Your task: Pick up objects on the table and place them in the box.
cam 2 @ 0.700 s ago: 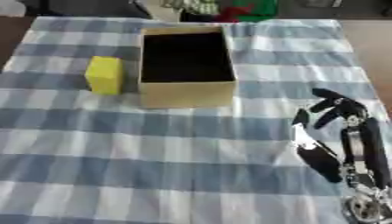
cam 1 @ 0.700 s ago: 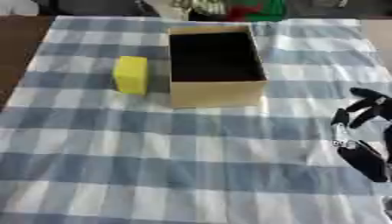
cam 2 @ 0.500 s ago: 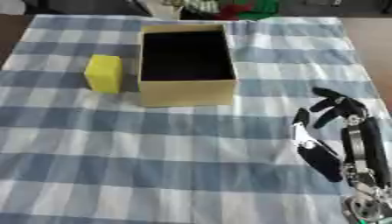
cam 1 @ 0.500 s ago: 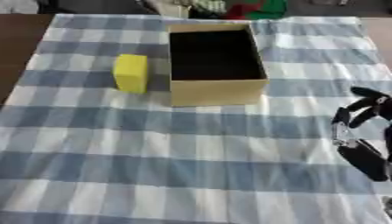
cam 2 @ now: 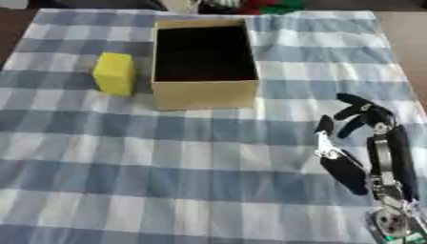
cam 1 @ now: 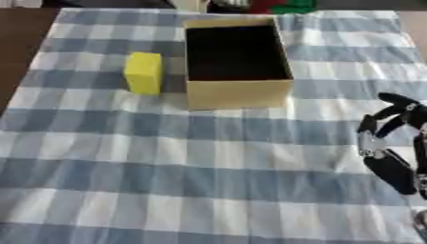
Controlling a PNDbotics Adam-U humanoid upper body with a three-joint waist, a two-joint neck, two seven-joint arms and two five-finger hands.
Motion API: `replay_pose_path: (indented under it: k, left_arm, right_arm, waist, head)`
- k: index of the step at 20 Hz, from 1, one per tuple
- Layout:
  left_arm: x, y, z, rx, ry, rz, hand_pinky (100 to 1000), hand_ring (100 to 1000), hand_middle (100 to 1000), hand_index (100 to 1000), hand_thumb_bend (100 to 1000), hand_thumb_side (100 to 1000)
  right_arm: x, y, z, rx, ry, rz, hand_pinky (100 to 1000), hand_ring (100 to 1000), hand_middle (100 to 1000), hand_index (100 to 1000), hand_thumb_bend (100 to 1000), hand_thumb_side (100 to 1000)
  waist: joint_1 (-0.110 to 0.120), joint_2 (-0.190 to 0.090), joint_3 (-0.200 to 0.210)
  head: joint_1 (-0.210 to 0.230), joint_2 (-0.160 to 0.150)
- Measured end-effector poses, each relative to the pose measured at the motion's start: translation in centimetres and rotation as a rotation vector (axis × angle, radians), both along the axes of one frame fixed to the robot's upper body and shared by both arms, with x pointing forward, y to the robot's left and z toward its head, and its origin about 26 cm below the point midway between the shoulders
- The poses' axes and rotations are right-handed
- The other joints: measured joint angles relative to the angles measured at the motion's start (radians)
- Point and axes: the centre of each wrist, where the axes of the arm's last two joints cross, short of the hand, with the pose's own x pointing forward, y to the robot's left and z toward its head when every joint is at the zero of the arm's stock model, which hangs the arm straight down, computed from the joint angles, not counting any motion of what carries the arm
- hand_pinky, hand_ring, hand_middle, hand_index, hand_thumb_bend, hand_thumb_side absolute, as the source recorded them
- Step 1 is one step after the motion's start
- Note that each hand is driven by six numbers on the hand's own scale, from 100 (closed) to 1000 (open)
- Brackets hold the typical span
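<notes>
Fingers point(cam 2: 349, 112) of the right hand point(cam 2: 367, 143) hung loosely curled and apart, holding nothing, at four o'clock over the checked tablecloth point(cam 2: 167, 162); the yellow block point(cam 2: 114, 73) stood at ten o'clock, just beside the open cardboard box point(cam 2: 204, 62).

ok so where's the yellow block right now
The yellow block stands on the checked cloth in the upper left of both eye views, just left of the open box, with a narrow gap between them.
</notes>
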Motion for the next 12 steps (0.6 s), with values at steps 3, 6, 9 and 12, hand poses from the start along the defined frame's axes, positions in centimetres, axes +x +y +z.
replay_pose_path:
  k: [3, 6, 9, 12]
  left_arm:
    - [-0.3, 0.9, 1.4, 0.113, 0.015, 0.06, 861, 675, 639, 814, 304, 285]
    - [-0.4, 1.3, 2.3, 0.19, 0.047, 0.101, 860, 675, 639, 814, 300, 291]
    - [-0.5, 1.5, 3.1, 0.25, 0.089, 0.125, 854, 677, 640, 813, 300, 289]
    - [-0.4, 1.8, 3.8, 0.318, 0.125, 0.143, 846, 686, 649, 820, 314, 286]
  right_arm:
    - [0.0, 0.0, 0.0, 0.004, -0.007, 0.001, 870, 414, 521, 806, 100, 417]
    - [0.0, -0.1, 0.0, 0.01, -0.007, 0.004, 869, 415, 521, 805, 100, 418]
    - [0.0, -0.2, 0.1, 0.009, -0.012, 0.011, 868, 413, 520, 803, 100, 420]
    - [0.0, -0.3, 0.1, 0.013, -0.015, 0.013, 868, 413, 520, 802, 100, 420]
  waist:
    - [0.0, -0.007, 0.001]
    - [0.0, -0.013, -0.007]
    - [0.0, -0.02, -0.015]
    - [0.0, -0.025, -0.019]
  head:
    - [-0.019, 0.013]
    - [-0.042, 0.017]
    - [-0.054, 0.017]
    - [-0.061, 0.017]
